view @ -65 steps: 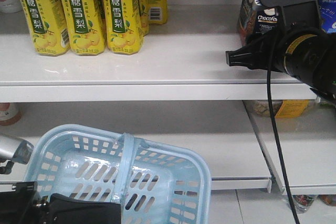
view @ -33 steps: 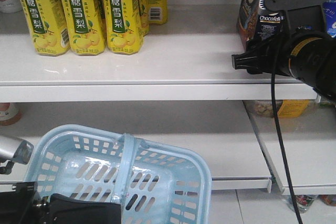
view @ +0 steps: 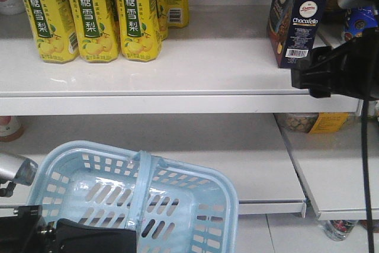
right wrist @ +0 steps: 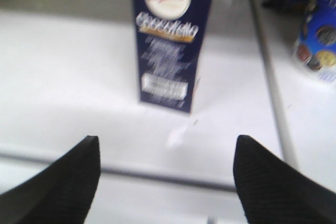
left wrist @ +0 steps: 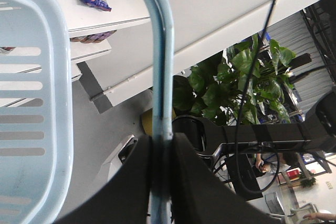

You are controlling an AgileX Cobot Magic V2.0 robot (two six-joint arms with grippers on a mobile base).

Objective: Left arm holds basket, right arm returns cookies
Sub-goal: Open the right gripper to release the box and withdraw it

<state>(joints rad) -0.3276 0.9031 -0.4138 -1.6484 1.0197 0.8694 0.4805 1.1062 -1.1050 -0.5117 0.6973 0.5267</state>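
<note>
Now your right gripper [right wrist: 165, 174] is spread wide and empty, with the cookies [view: 294, 19] standing upright on the shelf [view: 195, 69] just ahead of it.

You can see in the right wrist view that the box [right wrist: 170, 40] sits between and beyond the two fingertips [right wrist: 71, 174], apart from both, its barcode panel facing them. From the front, that gripper hangs just off the shelf's front edge, to the right of and a little below the box. Your left gripper [left wrist: 160, 145] is clamped narrow on the basket's handle [left wrist: 160, 66], which runs straight up from between its fingers. The basket [view: 133, 197] hangs below the shelf, well to the left of the right gripper. Yellow cartons [view: 92, 13] stand far left on the same shelf.
</note>
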